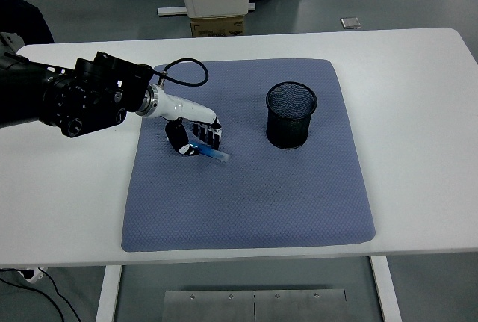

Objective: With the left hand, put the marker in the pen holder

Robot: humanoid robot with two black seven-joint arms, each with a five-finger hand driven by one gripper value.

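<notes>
A blue marker [212, 153] lies on the blue-grey mat [254, 202], left of centre. My left hand [196, 134] reaches in from the left and sits right over the marker's left end, fingers curled down around it. The marker still rests on the mat. A black mesh pen holder [291, 115] stands upright on the mat, to the right of the hand, about a hand's length away. It looks empty. My right arm is out of view.
The mat lies on a white table [418, 98]. A black cable [187, 68] loops above my left wrist. Beyond the table's far edge stand a cardboard box [218, 25] and white furniture on the floor.
</notes>
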